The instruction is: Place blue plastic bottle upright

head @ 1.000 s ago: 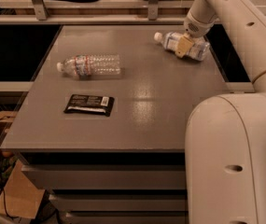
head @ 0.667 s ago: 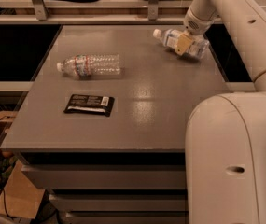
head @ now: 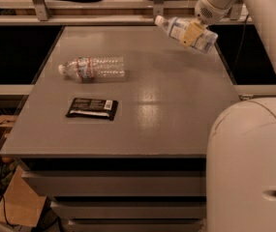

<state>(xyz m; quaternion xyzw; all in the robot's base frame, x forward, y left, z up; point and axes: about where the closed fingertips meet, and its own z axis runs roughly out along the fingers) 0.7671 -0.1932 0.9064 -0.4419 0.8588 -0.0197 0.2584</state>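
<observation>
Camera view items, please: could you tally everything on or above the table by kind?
Bottles: 2 (blue plastic bottle, tilted, held by the gripper above the table's far right; ribbed clear bottle lying on its side)
Black packets: 1 (black packet)
Total: 3

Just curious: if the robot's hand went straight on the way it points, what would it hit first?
Probably the table just below; the hand, shut on the blue plastic bottle, points down at its far right corner.
</observation>
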